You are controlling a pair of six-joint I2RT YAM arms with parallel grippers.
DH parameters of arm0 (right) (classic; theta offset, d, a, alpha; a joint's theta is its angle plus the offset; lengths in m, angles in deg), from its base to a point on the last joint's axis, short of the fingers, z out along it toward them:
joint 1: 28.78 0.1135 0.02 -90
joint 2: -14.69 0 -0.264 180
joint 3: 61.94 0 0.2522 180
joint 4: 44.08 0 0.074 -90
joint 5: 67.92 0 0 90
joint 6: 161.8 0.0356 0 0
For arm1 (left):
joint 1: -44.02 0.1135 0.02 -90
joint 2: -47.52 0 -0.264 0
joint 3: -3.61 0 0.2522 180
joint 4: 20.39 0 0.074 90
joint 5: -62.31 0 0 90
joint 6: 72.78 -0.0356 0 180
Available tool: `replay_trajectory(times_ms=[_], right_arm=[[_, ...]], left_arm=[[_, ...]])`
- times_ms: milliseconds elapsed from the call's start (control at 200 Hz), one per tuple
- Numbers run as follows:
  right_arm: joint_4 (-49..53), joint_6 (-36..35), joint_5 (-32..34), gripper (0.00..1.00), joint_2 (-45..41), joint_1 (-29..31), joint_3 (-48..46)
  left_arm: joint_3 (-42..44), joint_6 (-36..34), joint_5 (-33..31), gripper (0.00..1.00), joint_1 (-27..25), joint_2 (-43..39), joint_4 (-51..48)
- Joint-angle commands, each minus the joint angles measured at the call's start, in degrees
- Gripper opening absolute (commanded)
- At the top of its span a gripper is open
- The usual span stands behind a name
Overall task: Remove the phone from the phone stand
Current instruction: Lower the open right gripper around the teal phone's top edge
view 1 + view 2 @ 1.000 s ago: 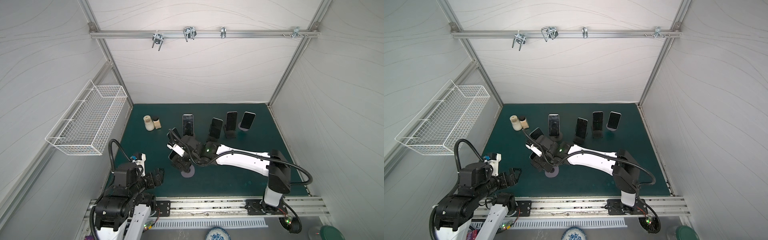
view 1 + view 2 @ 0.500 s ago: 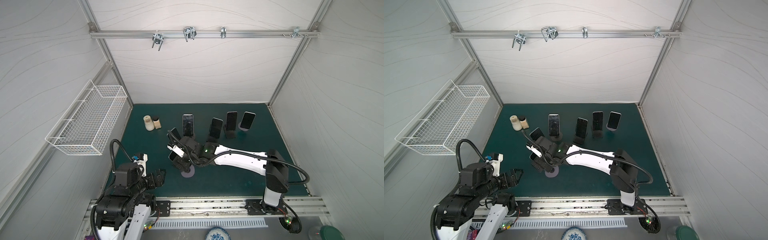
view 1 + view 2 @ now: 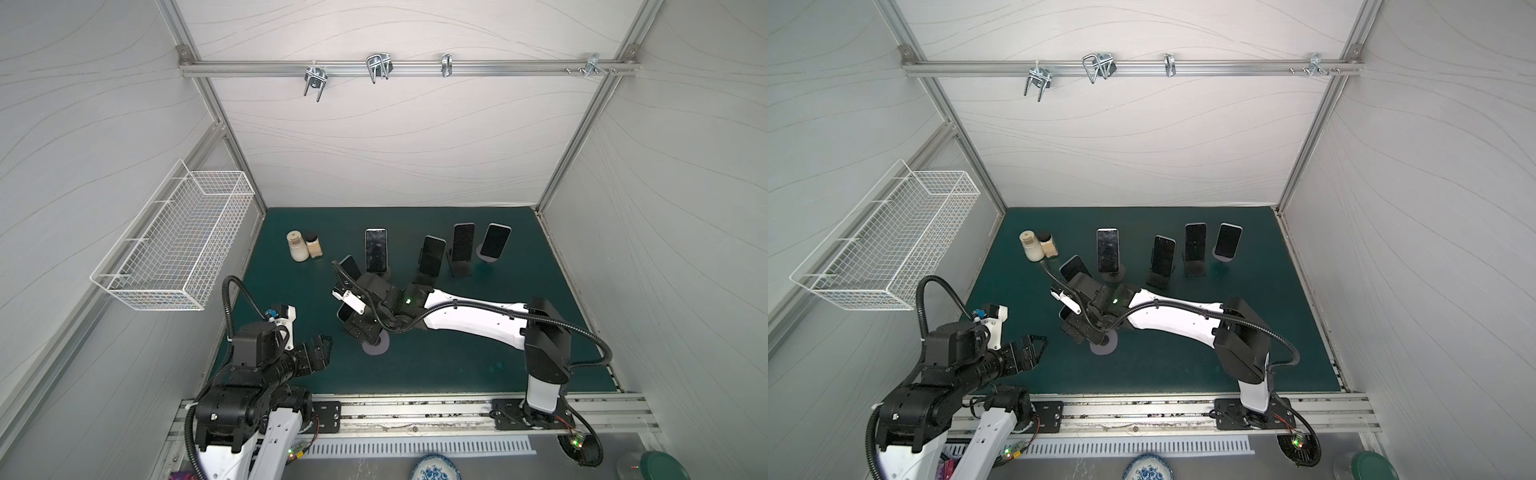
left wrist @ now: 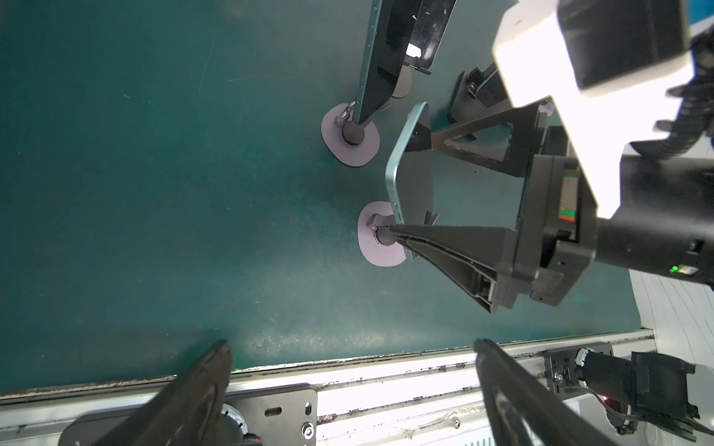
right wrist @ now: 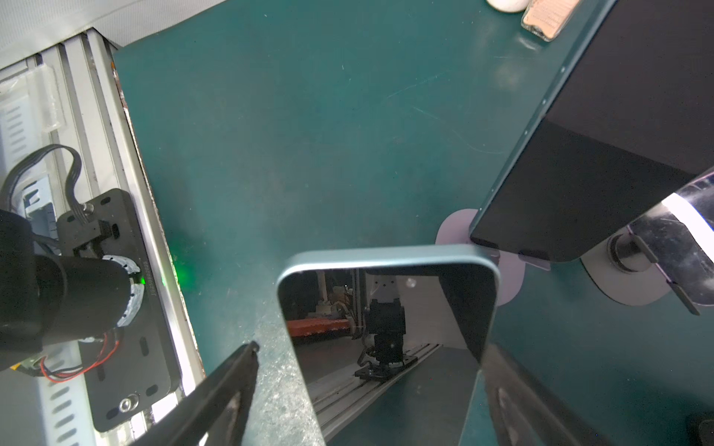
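The right tool (image 4: 411,184) stands open astride the phone (image 5: 386,309) and grips nothing. In the right wrist view one finger (image 5: 232,386) is clear of the phone's edge, while the other sits close against the opposite edge. The phone leans upright on its phone stand (image 3: 376,348), a lavender-footed one near and left of the middle of the table (image 3: 457,374). Its long axis rises between the fingers, so the coming move is probably a squeeze across its width and a lift along that axis. The left tool (image 3: 320,345) hangs wide open and empty, near and further left, farther from the phone. On the far side five other phones (image 3: 376,249) rest on stands. At the far left a white bottle (image 3: 297,246) stands just beside a jar (image 3: 313,246) of tan contents. The wire basket (image 3: 174,249) on the left wall shows nothing inside.
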Motion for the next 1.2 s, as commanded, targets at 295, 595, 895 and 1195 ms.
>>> replay_trajectory(times_ms=[295,595,895,1195], right_arm=[[0.1,-1.0,2.1,0.93,1.9,0.5,1.2],[-0.5,-0.7,1.8,0.92,2.8,0.5,1.7],[-0.8,-0.2,1.5,0.91,3.0,0.3,1.6],[-0.8,-0.6,1.4,0.87,3.0,0.2,1.5]], left_arm=[[-0.1,-1.0,1.3,0.99,0.9,0.3,1.4],[0.0,-0.6,0.9,0.99,1.3,0.7,1.3],[0.1,-0.1,0.4,0.99,1.5,0.8,1.2],[0.1,-0.2,0.4,0.99,1.7,0.7,1.2]])
